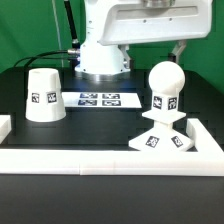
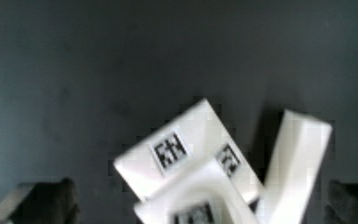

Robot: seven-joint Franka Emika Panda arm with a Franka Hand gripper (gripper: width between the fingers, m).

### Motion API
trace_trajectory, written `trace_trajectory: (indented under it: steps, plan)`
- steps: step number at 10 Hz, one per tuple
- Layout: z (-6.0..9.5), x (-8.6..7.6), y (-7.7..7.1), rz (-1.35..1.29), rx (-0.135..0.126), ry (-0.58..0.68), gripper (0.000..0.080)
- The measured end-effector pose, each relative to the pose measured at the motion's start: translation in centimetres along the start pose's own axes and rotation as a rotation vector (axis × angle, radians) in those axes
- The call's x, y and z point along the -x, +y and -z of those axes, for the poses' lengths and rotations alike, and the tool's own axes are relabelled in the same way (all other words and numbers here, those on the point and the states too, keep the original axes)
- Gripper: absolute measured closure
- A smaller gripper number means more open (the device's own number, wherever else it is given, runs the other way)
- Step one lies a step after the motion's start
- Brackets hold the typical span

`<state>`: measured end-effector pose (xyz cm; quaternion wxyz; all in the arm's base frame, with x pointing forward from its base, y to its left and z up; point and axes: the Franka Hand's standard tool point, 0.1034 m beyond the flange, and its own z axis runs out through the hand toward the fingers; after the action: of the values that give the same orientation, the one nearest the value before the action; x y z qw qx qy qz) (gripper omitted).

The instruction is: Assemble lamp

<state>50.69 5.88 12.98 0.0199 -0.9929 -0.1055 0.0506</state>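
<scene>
So the big white robot body [image 1: 110,35] filled the back of the exterior view, sitting behind a black table [image 1: 100,125] that had a raised white plastic rail [image 1: 100,158] running along its front edge and up the exterior view's right. Next biggest was the white truncated-cone plastic lamp shade [image 1: 44,96], standing wide end down on the exterior view's left, well apart from everything else and not yet fitted. Over by the right corner of the rail sat the low white sloped-sided lamp base [image 1: 163,135] with the white ball-shaped bulb [image 1: 166,85] standing upright on top of it, so my read was that the bulb step looked done, or very near it, and the shade was what remained. The flat white marker board [image 1: 100,99] lay between the shade and the base. The two-finger gripper [image 2: 202,205] showed as dark fingertips at the edge of the wrist view, standing wide apart with nothing between them, looking down at the tagged base and a piece of the rail. I'd guess the next move called for travelling across to the shade and pinching its narrow top, then lowering it over the bulb. The tricky bit: the bulb stood tall, so the shade would need to go in high and centred, and the rail crowded that corner.
</scene>
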Motion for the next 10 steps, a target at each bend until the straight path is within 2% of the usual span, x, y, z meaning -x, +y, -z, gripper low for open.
trace_trajectory:
  steps: [2,3,5,6,10]
  plan:
    - [-1.5,1.9,1.6,-0.014,0.016,0.024,0.0101]
    - [-2.5,3.2,2.5,-0.01,0.043,0.054,0.0101]
    - [-3.8,4.9,3.8,-0.026,0.054,0.074,0.0101]
    - [-3.7,5.0,4.6,-0.013,0.056,0.073,0.0101]
    - [-3.8,5.1,4.6,-0.014,0.056,0.071,0.0101]
